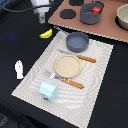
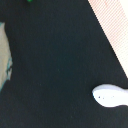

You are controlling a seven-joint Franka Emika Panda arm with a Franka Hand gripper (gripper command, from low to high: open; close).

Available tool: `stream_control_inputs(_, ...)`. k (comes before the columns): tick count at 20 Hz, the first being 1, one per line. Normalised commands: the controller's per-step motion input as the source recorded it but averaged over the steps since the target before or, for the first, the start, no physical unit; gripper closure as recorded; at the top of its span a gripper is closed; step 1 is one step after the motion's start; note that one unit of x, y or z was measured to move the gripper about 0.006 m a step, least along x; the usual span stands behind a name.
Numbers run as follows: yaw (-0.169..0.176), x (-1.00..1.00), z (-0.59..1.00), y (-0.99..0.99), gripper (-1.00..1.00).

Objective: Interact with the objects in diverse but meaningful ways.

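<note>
My pincer [image 1: 41,18] hangs near the tabletop's far edge; I cannot tell its opening. Next, I'd drop onto the yellow banana [image 1: 46,34] close by.

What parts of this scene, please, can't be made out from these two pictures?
- Gripper: exterior view, blurred and cut by the top edge.
- Red tomato: exterior view, lower part hidden by the grey pot wall.
- White shaker bottle: wrist view, cut by the edge, blurred.
- Tan bowl: cut by the exterior view's right edge.

white shaker bottle [image 2: 111,96] lying on black surface [image 2: 55,65], placemat [image 2: 112,22] corner
</note>
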Motion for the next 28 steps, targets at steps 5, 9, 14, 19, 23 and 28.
stream_control_inputs(5,-0.131,0.20,0.01,-0.60,-1.00)
stream_control_inputs(9,-0.179,0.20,0.00,-0.48,-1.00)
stream_control_inputs(14,-0.252,0.18,-0.04,-0.31,-1.00)
stream_control_inputs(19,-0.248,0.18,-0.04,-0.30,-1.00)
stream_control_inputs(23,-0.219,0.18,-0.01,-0.37,-1.00)
stream_control_inputs(28,-0.052,0.17,-0.14,-0.50,-1.00)
